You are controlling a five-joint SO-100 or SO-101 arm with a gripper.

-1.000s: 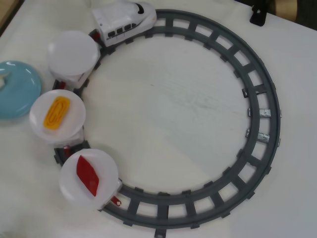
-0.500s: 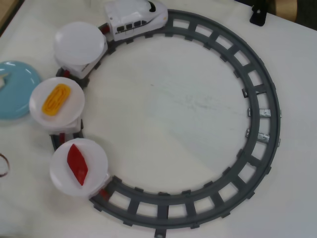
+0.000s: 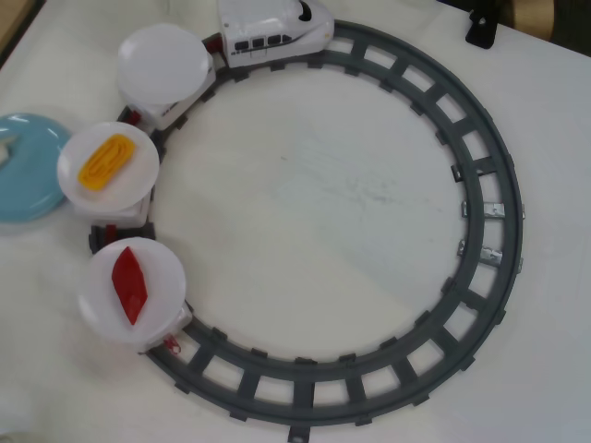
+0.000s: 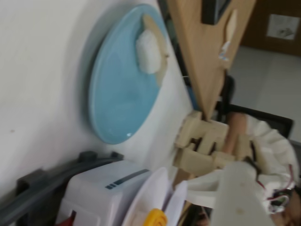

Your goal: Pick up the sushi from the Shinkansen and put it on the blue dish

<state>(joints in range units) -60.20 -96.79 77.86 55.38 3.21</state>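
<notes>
The sushi [image 4: 150,49], a pale whitish piece with a tan edge, lies on the blue dish [image 4: 117,99] near its rim. In the overhead view the blue dish [image 3: 28,171] sits at the left edge, with the sushi [image 3: 6,150] barely in frame. The Shinkansen [image 3: 274,26] stands on the track at the top, pulling three white plate cars. The first plate [image 3: 164,61] is empty. My gripper is absent from the overhead view. Only a blurred white part [image 4: 237,193] shows at the lower right of the wrist view, apart from the sushi, with nothing seen in it.
The second plate holds a yellow grooved piece [image 3: 106,160] and the third a red diamond piece [image 3: 129,284]. The grey circular track [image 3: 489,212] rings the table's middle. A wooden board [image 4: 207,42] and clutter lie beyond the dish in the wrist view.
</notes>
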